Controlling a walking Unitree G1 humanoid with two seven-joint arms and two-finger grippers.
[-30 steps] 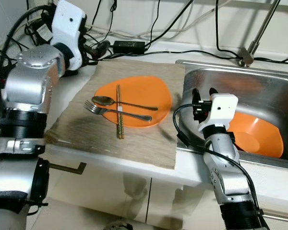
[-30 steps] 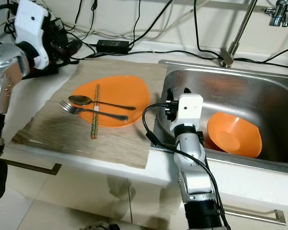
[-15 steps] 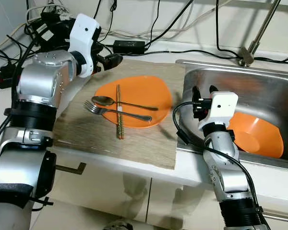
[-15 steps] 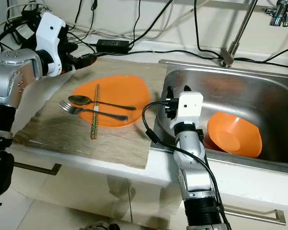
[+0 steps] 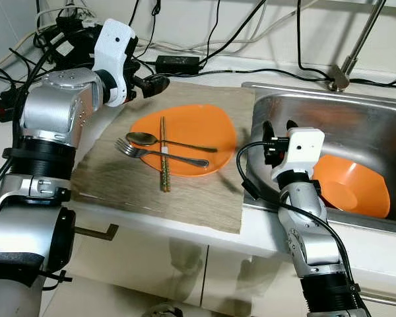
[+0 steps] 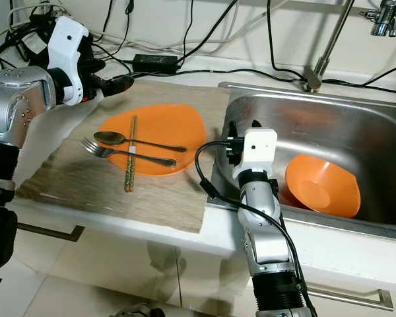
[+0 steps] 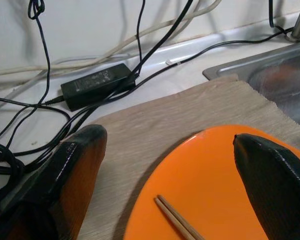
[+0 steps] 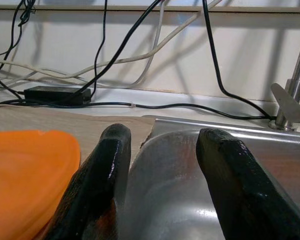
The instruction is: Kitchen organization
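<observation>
Counter mat (image 5: 185, 191) unchanged; left gripper (image 5: 153, 82) empty, fingers spread over the orange plate (image 5: 191, 129). Chopsticks (image 5: 163, 153) run front-to-back. Right gripper (image 5: 277, 127) parted.

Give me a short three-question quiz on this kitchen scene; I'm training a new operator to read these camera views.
1. True or false: the orange bowl lies inside the sink.
2. Which items rest on the orange plate?
A. a knife only
B. a spoon, a fork and chopsticks
C. two cups
3. Fill in: the left gripper hovers with fingers ____ near the plate's far-left edge, over the mat.

Key:
1. True. The right gripper, open and empty, is raised at the sink's left rim beside it.
2. B
3. open
</observation>
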